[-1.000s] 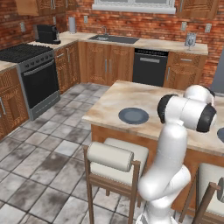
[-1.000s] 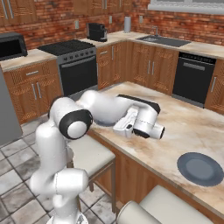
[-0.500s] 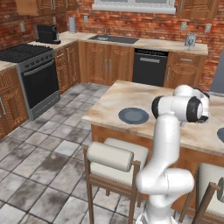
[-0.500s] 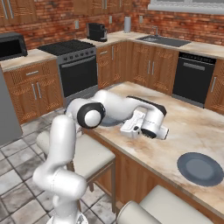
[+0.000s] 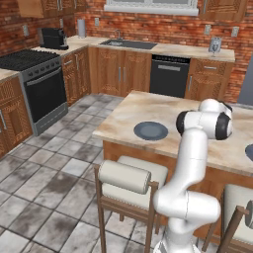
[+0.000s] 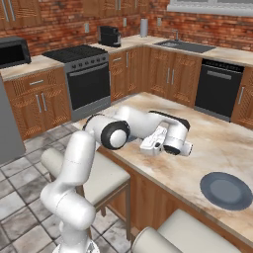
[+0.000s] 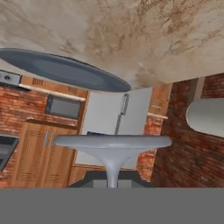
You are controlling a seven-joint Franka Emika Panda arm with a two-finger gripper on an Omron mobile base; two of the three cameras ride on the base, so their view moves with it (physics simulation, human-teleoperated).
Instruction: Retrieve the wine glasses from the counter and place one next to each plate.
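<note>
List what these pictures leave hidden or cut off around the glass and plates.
- Wine glass bowl: hand view, cut off at the bottom edge; just foot and stem visible.
- Gripper: in the left base view, hidden behind the arm's elbow.
- Second plate: left base view, cut by the right edge.

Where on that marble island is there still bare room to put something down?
The island is bare between the left plate and the right plate, and along its far edge facing the dishwasher. It is crowded beside the left plate, where the gripper holds a wine glass.
</note>
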